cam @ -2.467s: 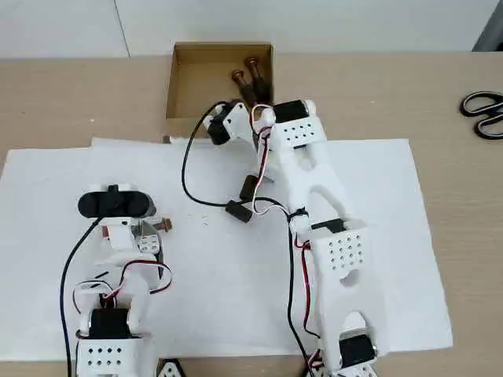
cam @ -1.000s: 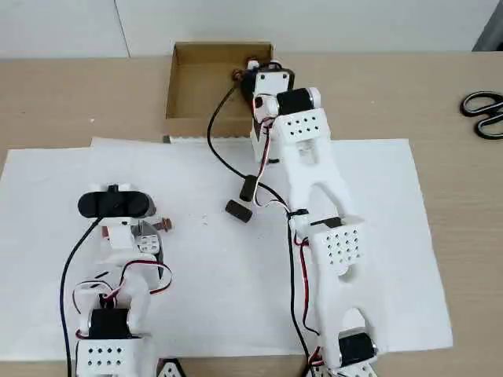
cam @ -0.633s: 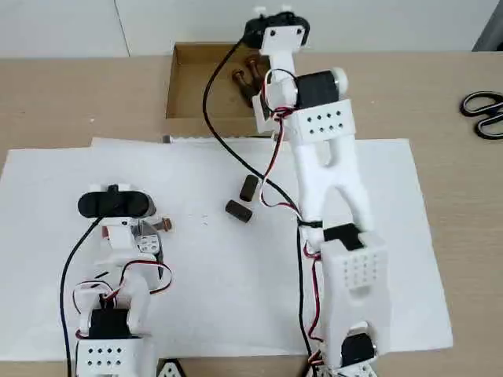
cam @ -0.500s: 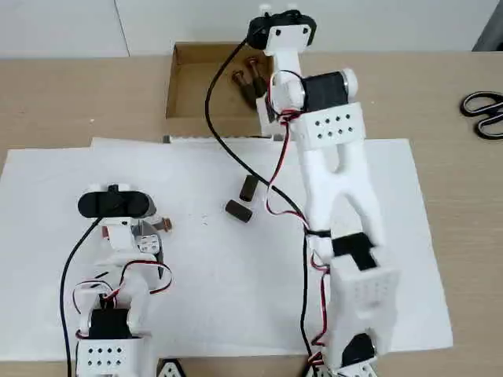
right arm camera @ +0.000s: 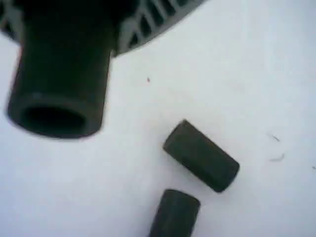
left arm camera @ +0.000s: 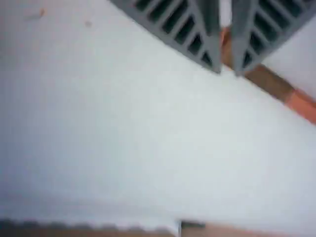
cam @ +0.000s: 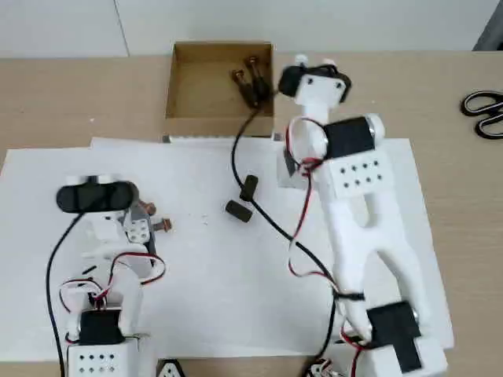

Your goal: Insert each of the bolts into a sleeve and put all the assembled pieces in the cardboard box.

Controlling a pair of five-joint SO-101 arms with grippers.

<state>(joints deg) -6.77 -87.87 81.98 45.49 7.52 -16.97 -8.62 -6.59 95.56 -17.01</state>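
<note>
Left wrist view: clamps a bolt in the left claw over paper. Grips a sleeve in the right claw, near two loose sleeves.

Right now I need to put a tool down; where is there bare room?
Free: the paper between the left gripper and the right arm, nearer the bases than the two sleeves; also the cardboard box, left half. Crowded: around the sleeves and the cable.
</note>
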